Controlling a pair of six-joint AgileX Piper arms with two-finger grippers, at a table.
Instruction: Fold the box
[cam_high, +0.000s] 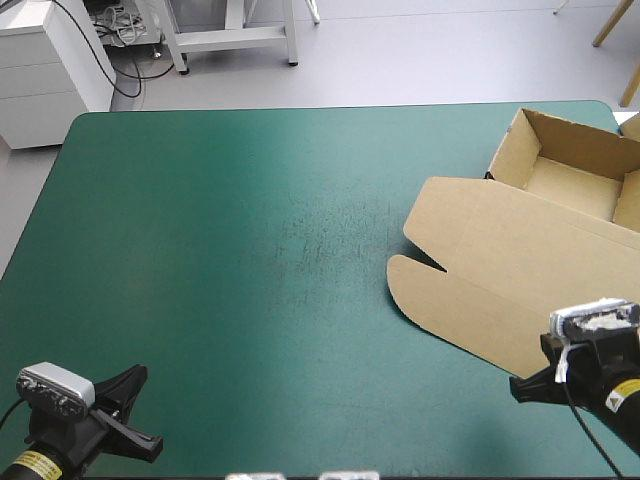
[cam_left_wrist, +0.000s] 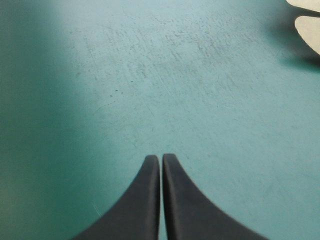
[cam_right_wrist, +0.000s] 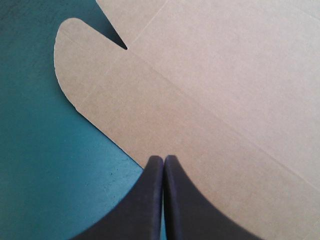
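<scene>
The brown box (cam_high: 500, 265) lies at the table's right side as an open tray (cam_high: 572, 182) with raised walls. Its lid lies flat toward the table's middle, with a rounded flap at the near-left corner. My right gripper (cam_high: 518, 386) is shut and hovers well above the lid's near edge. In the right wrist view its black tips (cam_right_wrist: 163, 159) meet over the edge of the brown box (cam_right_wrist: 200, 85), with nothing held. My left gripper (cam_high: 135, 378) is shut near the front left corner, far from the box. Its tips (cam_left_wrist: 161, 157) are over bare cover, and a corner of the box (cam_left_wrist: 307, 30) shows far ahead.
The teal-green cover (cam_high: 250, 250) is bare across the left and middle of the table. The tray's far right part runs past the table's right edge of view.
</scene>
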